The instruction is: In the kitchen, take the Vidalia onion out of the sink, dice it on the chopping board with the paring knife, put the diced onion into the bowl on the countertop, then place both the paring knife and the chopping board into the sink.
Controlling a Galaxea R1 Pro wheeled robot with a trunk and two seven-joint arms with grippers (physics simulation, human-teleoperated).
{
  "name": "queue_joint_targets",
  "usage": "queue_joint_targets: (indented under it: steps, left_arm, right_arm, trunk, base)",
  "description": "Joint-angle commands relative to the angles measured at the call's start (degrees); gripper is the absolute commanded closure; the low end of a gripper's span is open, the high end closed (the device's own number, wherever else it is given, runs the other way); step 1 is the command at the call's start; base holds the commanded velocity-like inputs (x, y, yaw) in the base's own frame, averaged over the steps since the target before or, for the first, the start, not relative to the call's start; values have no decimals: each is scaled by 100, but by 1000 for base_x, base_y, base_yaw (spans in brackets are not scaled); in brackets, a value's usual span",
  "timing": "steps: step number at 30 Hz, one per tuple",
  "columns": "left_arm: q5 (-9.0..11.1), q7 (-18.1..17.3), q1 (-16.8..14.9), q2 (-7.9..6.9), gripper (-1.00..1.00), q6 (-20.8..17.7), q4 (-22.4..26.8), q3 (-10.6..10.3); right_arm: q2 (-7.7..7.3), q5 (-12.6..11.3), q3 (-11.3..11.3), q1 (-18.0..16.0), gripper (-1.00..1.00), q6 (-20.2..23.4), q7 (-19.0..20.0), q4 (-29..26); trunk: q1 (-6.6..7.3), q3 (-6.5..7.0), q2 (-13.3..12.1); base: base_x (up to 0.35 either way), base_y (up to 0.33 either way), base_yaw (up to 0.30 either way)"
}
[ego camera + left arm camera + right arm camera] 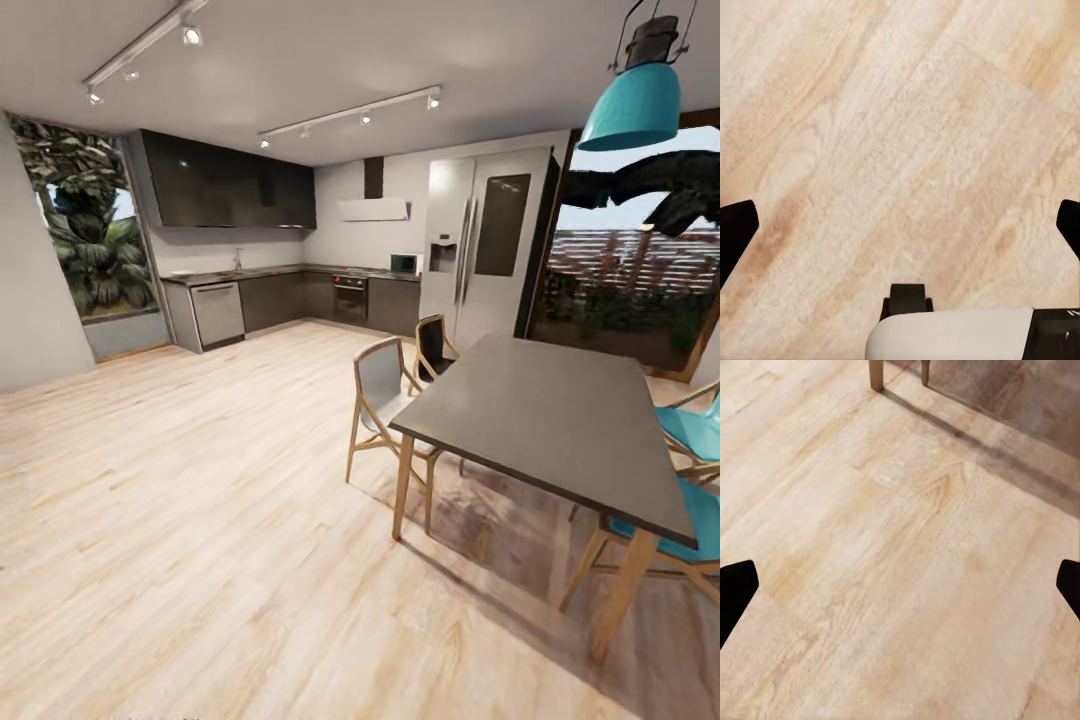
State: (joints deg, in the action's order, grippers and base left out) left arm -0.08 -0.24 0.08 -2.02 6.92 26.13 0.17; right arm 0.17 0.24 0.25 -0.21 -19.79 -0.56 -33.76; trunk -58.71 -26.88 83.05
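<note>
The kitchen (280,250) lies far ahead across the room, with dark cabinets along an L-shaped countertop (275,271). A thin tap (238,258) on the left stretch marks the sink, whose basin is too far off to make out. The Vidalia onion, chopping board, paring knife and bowl are out of view at this distance. My left gripper (900,225) hangs open over bare wood floor, its dark fingertips (736,225) spread wide. The right gripper (900,585) is open too, also above the floor.
A grey dining table (560,420) stands at the right with wooden chairs (385,400) and teal chairs (700,430); one table leg (876,373) is near my right gripper. A steel fridge (490,240) stands behind it. Light wood floor (200,500) stretches toward the kitchen.
</note>
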Motion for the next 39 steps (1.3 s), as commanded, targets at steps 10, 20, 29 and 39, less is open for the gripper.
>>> queue_joint_targets:
  steps: [10,20,29,39]
  left_arm:
    - [-1,-3,1,0,-100,11,2,2]
    - [-1,-3,1,0,-100,11,-2,1]
    - [-1,-3,1,-5,-100,11,-3,1]
    - [-1,-3,1,-8,-100,11,-4,6]
  right_arm:
    - [0,2,1,3,-100,-16,-6,1]
    - [0,1,-6,-4,-100,-16,-6,1]
    - [0,1,-9,0,-100,-16,-6,1]
    - [0,-6,-16,0,-100,-21,3,-6]
  trunk:
    - [-1,-5,3]
    - [-1,-5,3]
    - [-1,-5,3]
    - [-1,-5,3]
  base:
    - [196,221,281]
    - [232,201,281]
    - [297,61,281]
    - [317,1,141]
